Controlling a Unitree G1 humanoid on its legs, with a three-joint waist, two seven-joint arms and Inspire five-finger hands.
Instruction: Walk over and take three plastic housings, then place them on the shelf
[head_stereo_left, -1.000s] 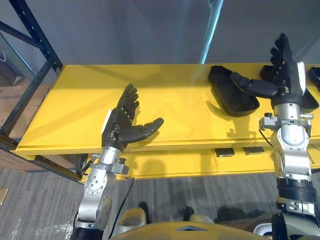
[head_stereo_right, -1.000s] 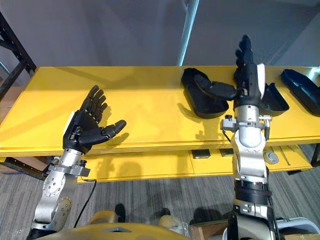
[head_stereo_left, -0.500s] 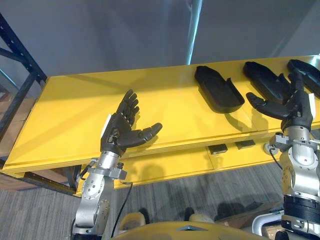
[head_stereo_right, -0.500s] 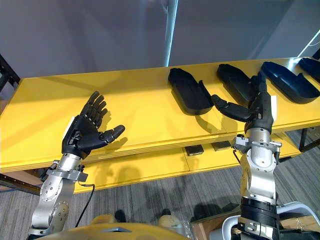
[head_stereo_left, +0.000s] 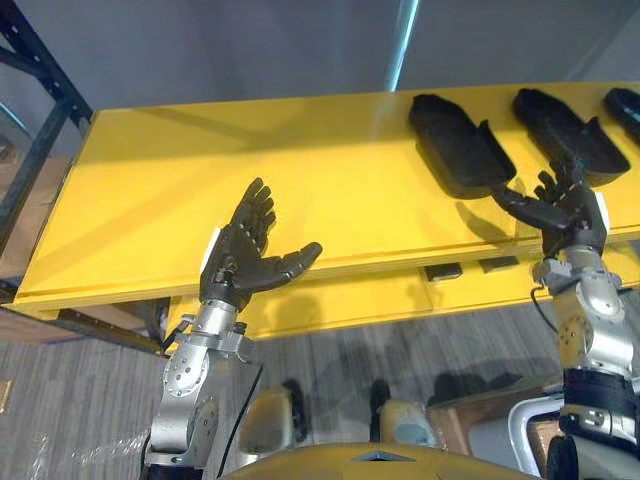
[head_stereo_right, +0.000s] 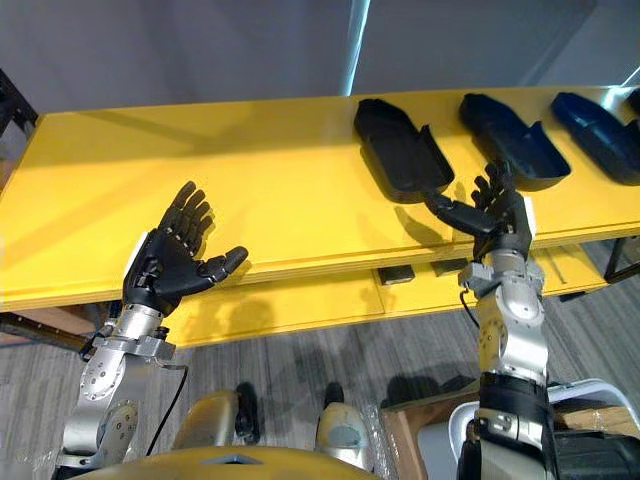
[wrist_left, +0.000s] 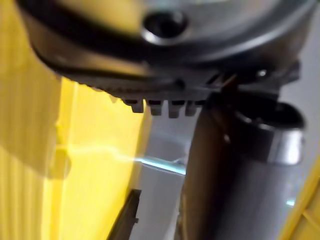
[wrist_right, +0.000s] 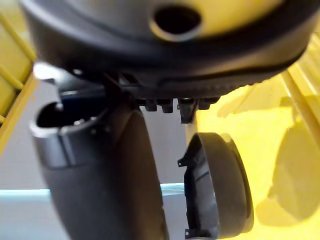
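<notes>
Three dark plastic housings lie on the yellow shelf (head_stereo_left: 300, 180): one (head_stereo_left: 455, 143) at centre right, a second (head_stereo_left: 568, 120) further right, and a bluish third (head_stereo_right: 600, 125) near the right edge. My right hand (head_stereo_left: 565, 215) is open over the shelf's front edge, thumb pointing left, just in front of the first two housings and holding nothing. The nearest housing (wrist_right: 217, 190) shows past it in the right wrist view. My left hand (head_stereo_left: 245, 255) is open and empty, palm facing inward, at the front edge on the left.
A lower yellow shelf level (head_stereo_left: 340, 305) carries two small dark blocks (head_stereo_left: 442, 271). A dark rack upright (head_stereo_left: 40, 90) stands at the left end. A pale pole (head_stereo_left: 402, 45) rises behind the shelf. Grey plank floor (head_stereo_left: 60, 400) lies below.
The camera has shifted, so the shelf and housings sit differently in view. My right hand has dropped from raised over the housings to the shelf's front edge. My left hand holds its pose.
</notes>
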